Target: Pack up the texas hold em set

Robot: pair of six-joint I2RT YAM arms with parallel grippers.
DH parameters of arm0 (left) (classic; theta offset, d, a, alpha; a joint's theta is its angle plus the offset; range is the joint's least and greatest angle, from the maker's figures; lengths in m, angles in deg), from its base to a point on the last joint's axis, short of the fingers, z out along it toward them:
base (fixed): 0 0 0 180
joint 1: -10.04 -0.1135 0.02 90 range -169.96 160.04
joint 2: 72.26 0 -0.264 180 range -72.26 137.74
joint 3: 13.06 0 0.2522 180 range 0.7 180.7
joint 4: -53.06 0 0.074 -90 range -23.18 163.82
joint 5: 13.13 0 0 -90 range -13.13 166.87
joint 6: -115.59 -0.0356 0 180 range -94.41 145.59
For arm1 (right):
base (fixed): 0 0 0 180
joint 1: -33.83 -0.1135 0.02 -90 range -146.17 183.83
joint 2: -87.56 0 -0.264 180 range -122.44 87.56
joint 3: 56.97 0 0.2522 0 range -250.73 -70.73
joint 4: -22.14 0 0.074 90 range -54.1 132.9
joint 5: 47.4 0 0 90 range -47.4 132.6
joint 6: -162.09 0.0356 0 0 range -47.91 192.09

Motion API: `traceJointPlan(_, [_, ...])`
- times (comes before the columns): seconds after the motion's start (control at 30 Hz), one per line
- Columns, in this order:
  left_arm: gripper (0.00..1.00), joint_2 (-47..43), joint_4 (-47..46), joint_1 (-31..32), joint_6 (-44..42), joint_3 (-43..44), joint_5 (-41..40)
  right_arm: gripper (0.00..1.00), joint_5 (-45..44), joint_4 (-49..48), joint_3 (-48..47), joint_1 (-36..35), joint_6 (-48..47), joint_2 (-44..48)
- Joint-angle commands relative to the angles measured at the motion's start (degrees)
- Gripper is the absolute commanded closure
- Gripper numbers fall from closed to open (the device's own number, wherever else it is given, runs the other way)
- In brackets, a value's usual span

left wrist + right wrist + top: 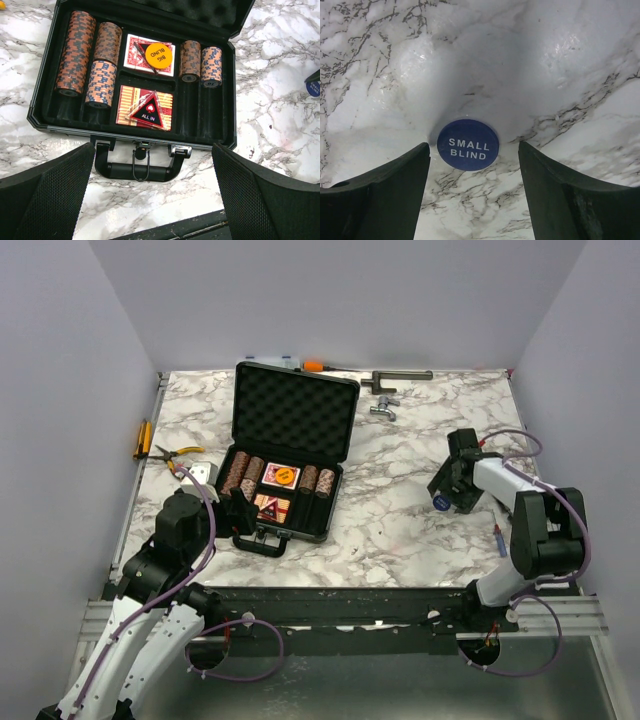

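The black case (331,502) lies open on the marble table, its foam-lined lid (295,420) upright. In it are brown chip stacks (76,52), two red card decks (131,102), a yellow BIG BLIND token (158,55) and a triangular ALL IN token (148,112). My left gripper (152,147) hangs open just in front of the case handle (135,170), holding nothing. A round blue SMALL BLIND token (468,145) lies flat on the table at the right. My right gripper (472,145) is low over it, open, with one finger on either side and a gap to each.
Yellow-handled pliers (180,453) and an orange-handled tool (143,438) lie at the left edge. Metal fittings (385,405) and a dark bar (400,376) sit at the back. A blue-handled screwdriver lies by the right arm's base.
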Motion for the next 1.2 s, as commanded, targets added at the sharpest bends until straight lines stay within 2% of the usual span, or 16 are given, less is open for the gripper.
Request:
traceJointPlan(0.0, [0.01,0.22,0.77,-0.01,0.26,-0.04,-1.32,0.27,0.62,-2.04,-1.52,0.53,0.35,-2.85])
traceJointPlan(0.43, [0.02,-0.01,0.72,-0.1,0.0,0.02,-1.23,0.36,-0.33,1.27,-1.59,0.52,-1.91,-4.54])
traceJointPlan(1.0, [0.01,-0.47,0.73,-0.3,-0.18,0.05,-1.22,0.35,2.03,2.18,-1.64,0.45,-4.99,-9.7])
traceJointPlan(1.17, [0.01,-0.62,0.73,-0.54,-0.27,0.0,-1.29,0.38,1.32,3.25,-2.15,0.32,-5.53,-11.88])
